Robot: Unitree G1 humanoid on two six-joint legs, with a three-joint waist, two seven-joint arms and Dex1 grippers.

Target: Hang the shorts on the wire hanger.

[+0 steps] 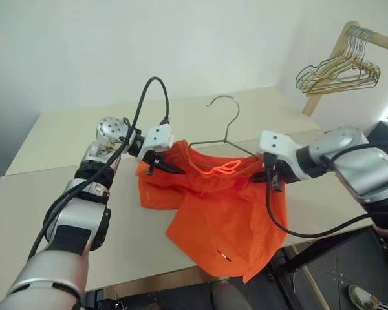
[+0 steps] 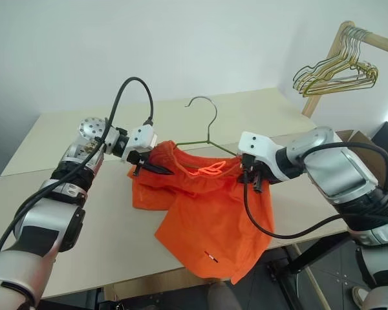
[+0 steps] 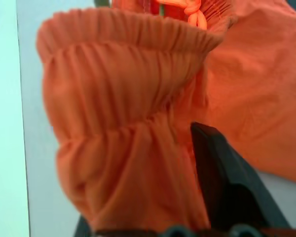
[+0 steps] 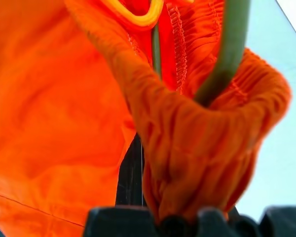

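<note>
Shorts (image 1: pixel 223 216) are held up above the tabletop (image 1: pixel 45 213) in the head view, waistband strung left to right between both arms, one leg draped over the near edge. Wire hanger (image 1: pixel 225 132) stands upright, its bar tucked into the waistband, hook pointing up. Left pincer (image 1: pixel 163 166) sits at the left waistband end; its wrist view shows gathered elastic against one finger (image 3: pixel 227 182), grip uncertain. Right pincer (image 1: pixel 273 178), per its wrist view, is clamped on the right waistband end beside the hanger's green wire (image 4: pixel 229 49).
</note>
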